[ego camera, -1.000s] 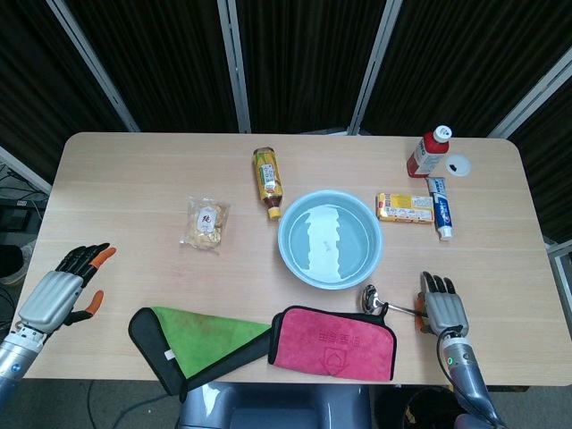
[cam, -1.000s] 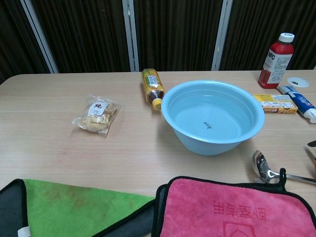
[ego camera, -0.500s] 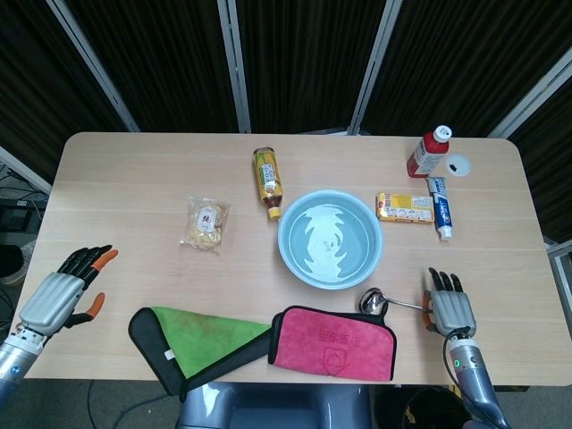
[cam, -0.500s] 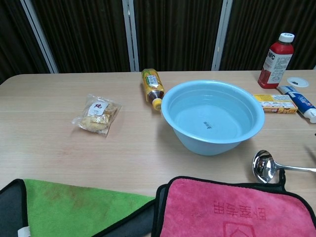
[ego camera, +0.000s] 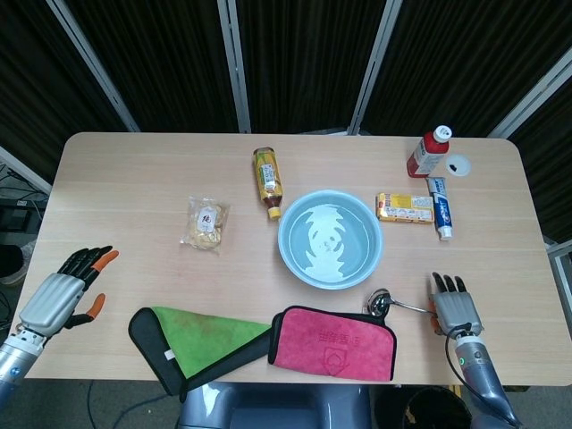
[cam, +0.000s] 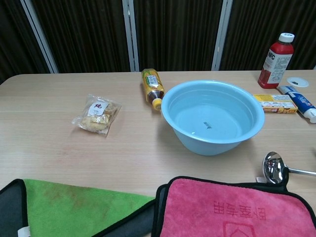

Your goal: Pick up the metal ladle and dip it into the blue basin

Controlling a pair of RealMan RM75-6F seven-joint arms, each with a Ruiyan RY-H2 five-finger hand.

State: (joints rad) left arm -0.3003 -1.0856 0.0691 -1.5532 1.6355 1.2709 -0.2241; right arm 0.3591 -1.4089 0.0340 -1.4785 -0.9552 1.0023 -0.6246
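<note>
My right hand holds the handle of the metal ladle, fingers closed around its end. In the last second the ladle has moved: its bowl was lying at the corner of the pink cloth, now it still lies there, only a little further right of the blue basin, still outside it. So the pick-up seems unfinished; the dip remains. My left hand waits open, far left of the basin.

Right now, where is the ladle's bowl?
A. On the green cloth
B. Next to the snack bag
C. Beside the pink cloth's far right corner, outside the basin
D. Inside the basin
C: the ladle bowl sits by the pink cloth corner, outside the basin.
</note>
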